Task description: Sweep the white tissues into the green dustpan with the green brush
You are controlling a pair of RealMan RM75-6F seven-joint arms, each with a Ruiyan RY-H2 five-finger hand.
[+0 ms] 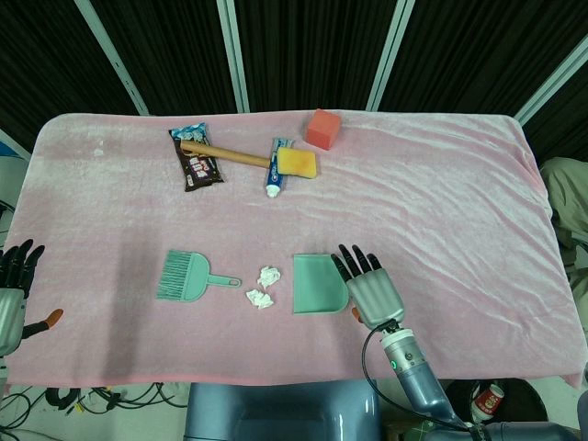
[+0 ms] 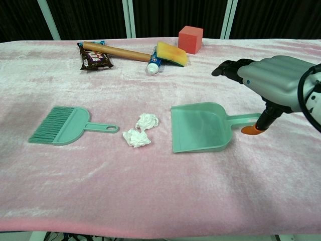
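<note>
The green brush (image 1: 188, 277) (image 2: 65, 125) lies flat on the pink cloth, bristles to the left and handle pointing right. Two crumpled white tissues (image 1: 264, 287) (image 2: 141, 129) sit between it and the green dustpan (image 1: 317, 285) (image 2: 198, 126), whose open mouth faces them. My right hand (image 1: 367, 287) (image 2: 273, 75) hovers over the dustpan's handle (image 2: 243, 119) with fingers stretched out and apart. Its orange thumb tip reaches down beside the handle's end, and it holds nothing. My left hand (image 1: 14, 285) is at the table's left edge, fingers spread and empty, far from the brush.
Along the far side lie a brown snack bag (image 1: 196, 158), a wooden stick (image 1: 225, 154), a toothpaste tube (image 1: 276, 168), a yellow sponge (image 1: 297, 163) and a red cube (image 1: 323, 129). The pink cloth (image 1: 459, 211) covers the whole table.
</note>
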